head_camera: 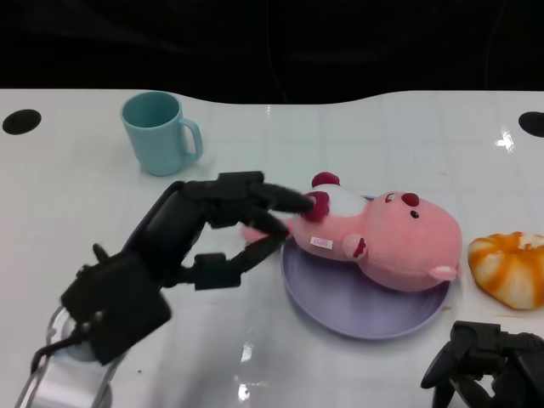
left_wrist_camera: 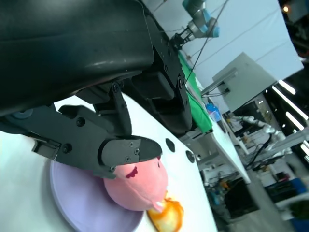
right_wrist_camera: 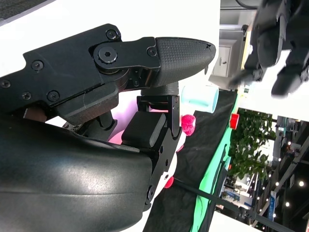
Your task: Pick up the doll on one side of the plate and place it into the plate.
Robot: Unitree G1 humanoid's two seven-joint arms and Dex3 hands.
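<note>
From the head view, the pink doll lies on its side across the purple plate, its feet hanging over the plate's left rim. The left hand is closing above it, still holding nothing, fingers above and thumb below. The right hand rests at the lower right, fingers curled in, holding nothing. A teal mug and a bun stand nearby.

At the left wrist, a fingertip shows in front of the doll over the plate.

The right wrist view shows black fingers, with pink and the mug beyond.
</note>
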